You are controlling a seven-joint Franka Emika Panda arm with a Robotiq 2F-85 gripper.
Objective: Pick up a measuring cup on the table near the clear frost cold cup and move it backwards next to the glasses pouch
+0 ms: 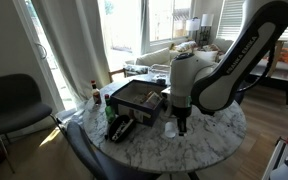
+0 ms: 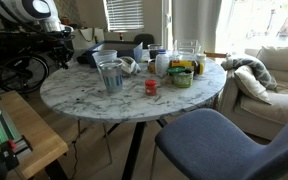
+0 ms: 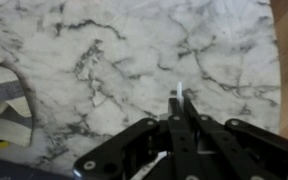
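White and black, the Panda arm (image 1: 234, 60) arcs down from high at the frame's edge in an exterior view, bends at a bulky white joint and drops its wrist almost straight down over the marble-look table (image 1: 214, 140). The pincer (image 1: 182, 124) points downward, its tip low over the tabletop. In the wrist view the pincer (image 3: 181, 100) has its dark fingers (image 3: 189, 118) drawn together with no gap showing. A thin white sliver (image 3: 178, 91) pokes out at the tips, part of the measuring cup. The measuring cup (image 1: 170, 128) appears as a small whitish shape at the pincer's tip, held between the fingers. The black glasses pouch (image 1: 121, 128) lies well apart from it, in front of a dark flat box (image 1: 139, 97).
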